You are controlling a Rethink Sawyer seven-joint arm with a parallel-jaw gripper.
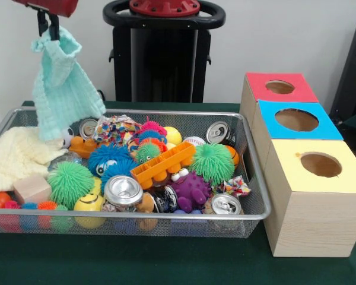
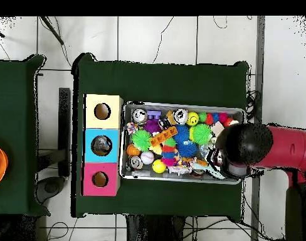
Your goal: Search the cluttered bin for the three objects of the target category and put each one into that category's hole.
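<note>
Bin [image 1: 258, 196] below jaws clamping mint cloth [image 1: 62, 89]

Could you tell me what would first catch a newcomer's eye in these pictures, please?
The mint-green cloth stands out first, dangling from the tool above the bin's left end in the front view. Below it, the bin brims with spiky rubber balls, silver cans and an orange tray. Beside the bin stand three wooden boxes with red, blue and yellow tops.

Bright, even indoor light from above, soft shadows only beneath the bin [image 1: 255, 217] and boxes [image 1: 314, 202]. Glare popping off the silver can tops [image 1: 123, 191]. Slightly soft focus throughout, dark green surface [image 1: 166, 261] nearly featureless.
</note>
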